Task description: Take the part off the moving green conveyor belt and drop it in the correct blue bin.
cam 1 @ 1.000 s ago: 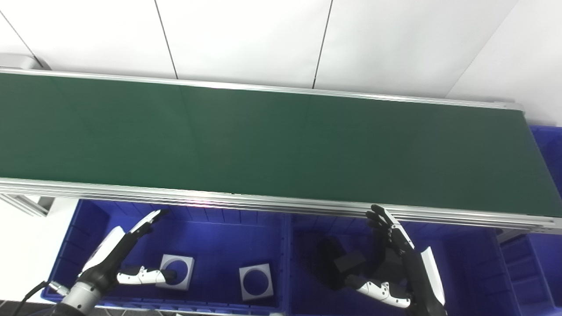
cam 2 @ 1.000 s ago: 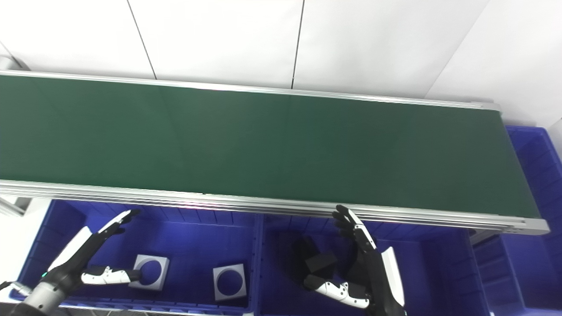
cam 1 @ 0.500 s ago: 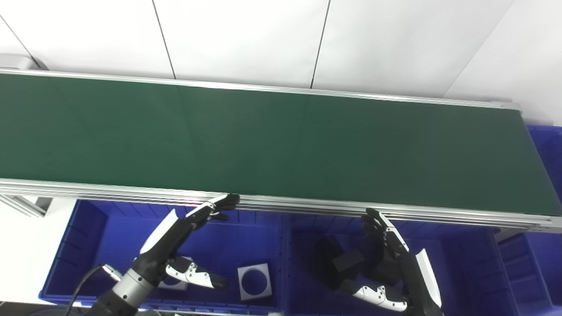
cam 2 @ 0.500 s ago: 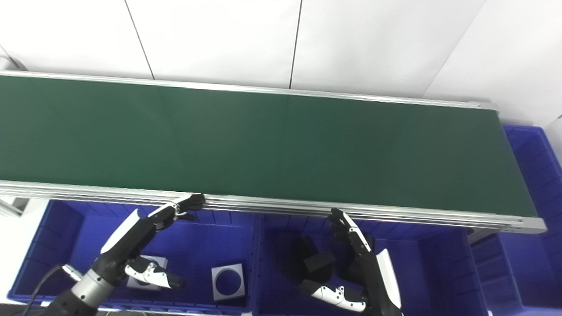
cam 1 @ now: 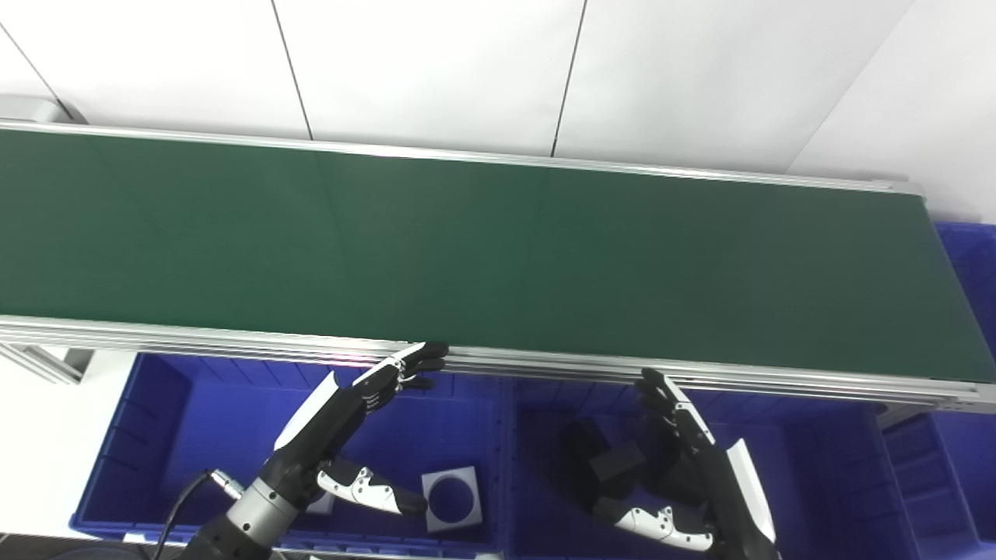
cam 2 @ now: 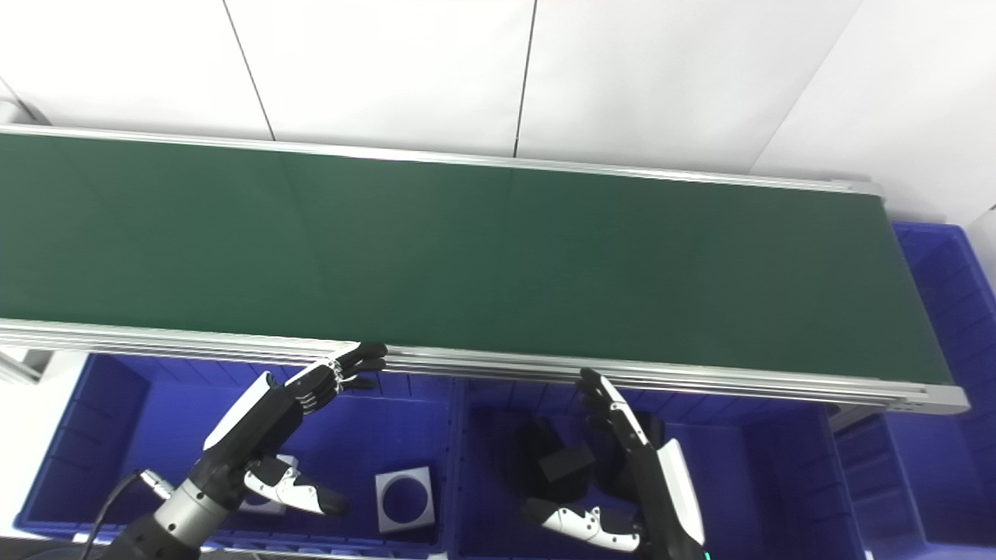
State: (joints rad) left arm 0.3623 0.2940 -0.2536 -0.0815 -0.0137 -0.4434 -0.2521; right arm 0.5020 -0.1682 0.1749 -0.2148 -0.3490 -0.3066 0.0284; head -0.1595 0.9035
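Note:
The green conveyor belt (cam 1: 482,249) runs across the view with no part on it. My left hand (cam 1: 342,412) is open and empty, fingers stretched up to the belt's near rail, above the left blue bin (cam 1: 156,435). That bin holds a grey square part with a round hole (cam 1: 453,498); a second one is mostly hidden behind my left hand. My right hand (cam 1: 692,474) is open and empty above the middle blue bin (cam 1: 825,467), which holds black parts (cam 1: 603,467).
The belt's aluminium near rail (cam 1: 545,362) stands between the bins and the belt. Another blue bin (cam 1: 969,257) sits at the belt's right end, and a further bin (cam 1: 926,474) at the lower right. A white wall is behind.
My left hand has moved right and up from low in the left bin to the belt's near rail. My right hand has shifted slightly left. The belt stays bare.

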